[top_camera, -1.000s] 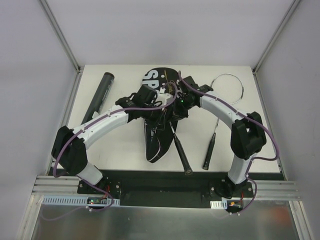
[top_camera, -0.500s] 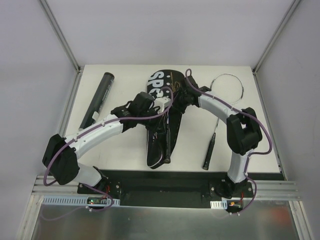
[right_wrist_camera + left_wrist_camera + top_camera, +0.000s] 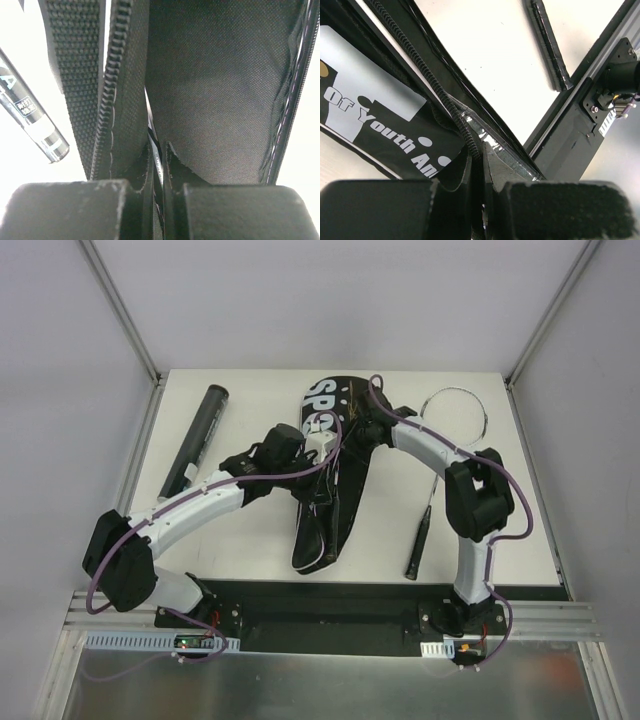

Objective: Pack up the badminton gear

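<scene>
A long black tube [image 3: 200, 435] lies along the left edge of the table [image 3: 240, 540], toward its far left corner. The black bag [image 3: 325, 530] stretches down the middle from the far edge toward the near edge, with the left jaws clenched on its zipper edge and the right jaws clenched on the thin shaft of a racket going into the bag. A silver racket [image 3: 419, 543] lies apart by the right edge, its hoop toward the far right corner.

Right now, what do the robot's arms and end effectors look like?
The left arm and right arm have white curved shells, bulky black joints and purple cables alongside. The left end effector and right end effector are black, blocky-fingered.
</scene>
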Robot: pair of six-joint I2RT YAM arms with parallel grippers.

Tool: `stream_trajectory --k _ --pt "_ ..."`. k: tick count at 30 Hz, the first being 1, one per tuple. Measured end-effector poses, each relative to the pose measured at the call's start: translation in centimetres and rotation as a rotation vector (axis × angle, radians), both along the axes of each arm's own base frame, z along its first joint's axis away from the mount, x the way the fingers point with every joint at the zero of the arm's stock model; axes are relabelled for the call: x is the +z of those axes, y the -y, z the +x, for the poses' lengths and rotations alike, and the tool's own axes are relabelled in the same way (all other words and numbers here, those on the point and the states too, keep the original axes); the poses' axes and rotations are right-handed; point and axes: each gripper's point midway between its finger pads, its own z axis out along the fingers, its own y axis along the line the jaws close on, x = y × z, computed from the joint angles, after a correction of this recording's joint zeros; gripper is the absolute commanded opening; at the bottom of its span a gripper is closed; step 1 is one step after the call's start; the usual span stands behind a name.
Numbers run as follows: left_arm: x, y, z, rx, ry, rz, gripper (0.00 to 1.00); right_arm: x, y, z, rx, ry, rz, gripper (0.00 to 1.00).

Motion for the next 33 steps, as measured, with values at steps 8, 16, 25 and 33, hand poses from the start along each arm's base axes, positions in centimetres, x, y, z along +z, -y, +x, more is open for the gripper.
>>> stream_trajectory --k 8,16,25,33 --pt "0.3 0.6 0.5 0.004 0.016 -0.029 0.0 -1.2 3.3 1.0 -0.087 -0.049 0.004 0.0" --pt "0.5 1.3 0.8 -0.015 0.027 -0.06 0.0 -1.0 5.3 1.4 -0.164 -0.124 0.043 0.0" --pt "0.7 2.0 0.7 -0.034 0.013 -0.093 0.0 1.1 8.1 1.8 -0.249 -0.202 0.0 0.01" --pt "-0.1 3.2 0.1 -0.066 -0.071 -0.091 0.0 0.7 8.6 2.7 -0.228 -0.158 -0.198 0.02"
